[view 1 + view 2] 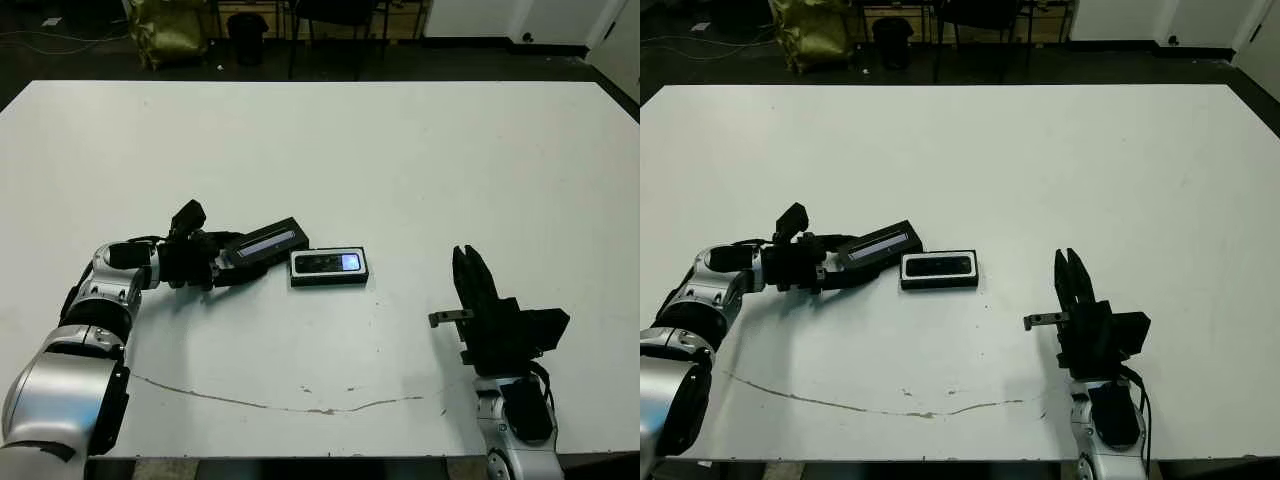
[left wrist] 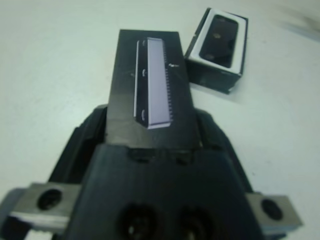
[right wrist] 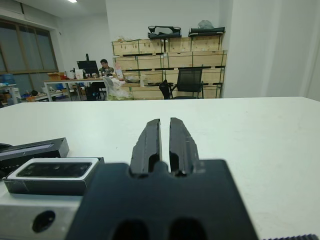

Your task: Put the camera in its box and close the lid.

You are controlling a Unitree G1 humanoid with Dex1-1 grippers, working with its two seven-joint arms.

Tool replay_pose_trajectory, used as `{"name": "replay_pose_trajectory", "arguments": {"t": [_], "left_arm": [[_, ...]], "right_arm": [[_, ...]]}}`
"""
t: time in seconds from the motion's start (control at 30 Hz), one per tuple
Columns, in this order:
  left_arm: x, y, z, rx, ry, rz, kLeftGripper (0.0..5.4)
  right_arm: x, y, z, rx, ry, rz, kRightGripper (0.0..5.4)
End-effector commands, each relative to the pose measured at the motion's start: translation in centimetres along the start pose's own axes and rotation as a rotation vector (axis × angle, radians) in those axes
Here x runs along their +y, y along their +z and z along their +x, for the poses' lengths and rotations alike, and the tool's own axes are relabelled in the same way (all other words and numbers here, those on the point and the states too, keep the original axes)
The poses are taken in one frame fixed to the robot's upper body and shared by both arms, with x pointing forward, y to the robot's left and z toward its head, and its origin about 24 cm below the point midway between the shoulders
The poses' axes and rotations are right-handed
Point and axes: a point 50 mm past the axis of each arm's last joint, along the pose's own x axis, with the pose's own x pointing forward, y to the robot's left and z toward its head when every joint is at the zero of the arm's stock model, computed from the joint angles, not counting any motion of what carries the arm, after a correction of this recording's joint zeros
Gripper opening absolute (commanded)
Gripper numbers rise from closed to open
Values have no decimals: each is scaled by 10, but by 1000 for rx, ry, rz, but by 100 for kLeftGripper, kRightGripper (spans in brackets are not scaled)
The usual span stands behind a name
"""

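The box (image 1: 329,267), a small black tray with white lining, lies at the table's middle. The camera (image 1: 330,263) rests inside it with its glossy face up. My left gripper (image 1: 228,258) is shut on the lid (image 1: 265,241), a black cover with a silvery-grey strip. The lid is held tilted just left of the box, its far end close to the box's left corner. The left wrist view shows the lid (image 2: 152,85) between the fingers (image 2: 214,134) and the open box (image 2: 218,47) beyond. My right gripper (image 1: 467,262) is shut and holds nothing, to the right of the box and nearer the front edge.
A thin dark crack line (image 1: 270,405) runs across the table near its front edge. A yellow-green bag (image 1: 165,30) and chair legs stand on the floor beyond the far edge. In the right wrist view a person (image 3: 105,64) sits at a distant desk.
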Motion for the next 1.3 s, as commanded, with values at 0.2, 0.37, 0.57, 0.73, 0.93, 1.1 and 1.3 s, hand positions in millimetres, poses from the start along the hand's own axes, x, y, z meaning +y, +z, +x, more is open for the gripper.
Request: {"name": "replay_pose_trajectory", "arguments": {"t": [0.2,0.37,0.57,0.73,0.93,1.1,1.3], "left_arm": [[-3,-7,-7,61,-77,-14,261],[12,11,-19,-57,62,-16,261],[37,67,-43,-262,225,4,261],[32,122,-57,-365,248,83,261],[18,151,-54,-314,169,147,261],[6,153,-33,-179,34,165,261],[-6,146,-8,-65,-123,179,261]], "right_arm": [[-4,-4,-3,25,-10,2,0],[-4,-4,-4,31,-13,-1,0],[-4,-6,-5,35,-11,10,0],[-4,-7,-5,27,-5,6,0],[-5,-8,-5,18,-4,12,0],[-4,-9,-6,27,-3,23,0],[-3,-9,-6,23,-7,13,0]]}}
